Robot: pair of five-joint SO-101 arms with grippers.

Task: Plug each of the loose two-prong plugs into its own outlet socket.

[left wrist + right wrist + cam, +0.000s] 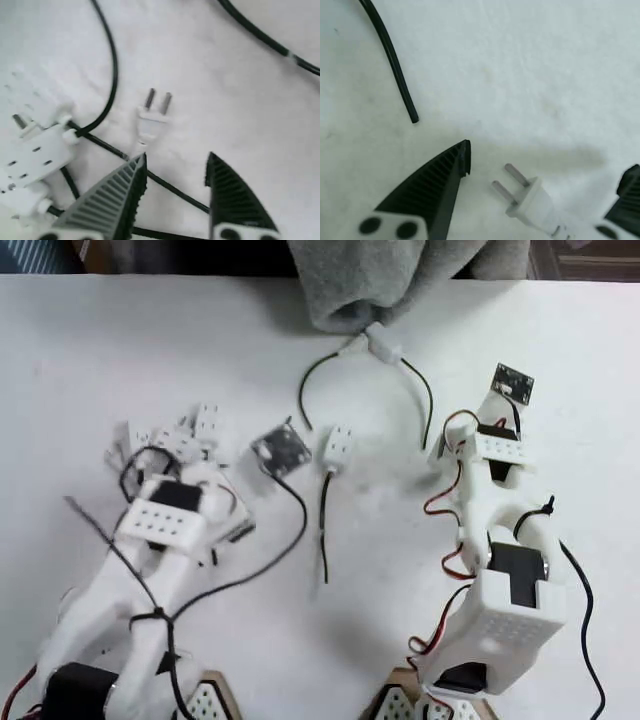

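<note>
A white two-prong plug [150, 125] lies flat on the white table with its black cord trailing back. My left gripper [175, 161] stands open just behind it, and nothing is between the fingers [117, 197]. Several white outlet sockets [32, 150] lie clustered beside this plug; in the high view the cluster [175, 435] sits just beyond the left arm [160, 520]. A second white plug [532, 200] lies between the spread fingers [435, 192] of my open right gripper [547, 160], untouched. The right arm [495, 540] stands at the table's right.
A single socket block [338, 445] with a black cord lies mid-table. A small dark board [282, 452] rests left of it. A grey cloth [370, 280] covers the far edge, with a corded plug [385, 343] below it. A loose cord end [414, 119] lies near the right gripper.
</note>
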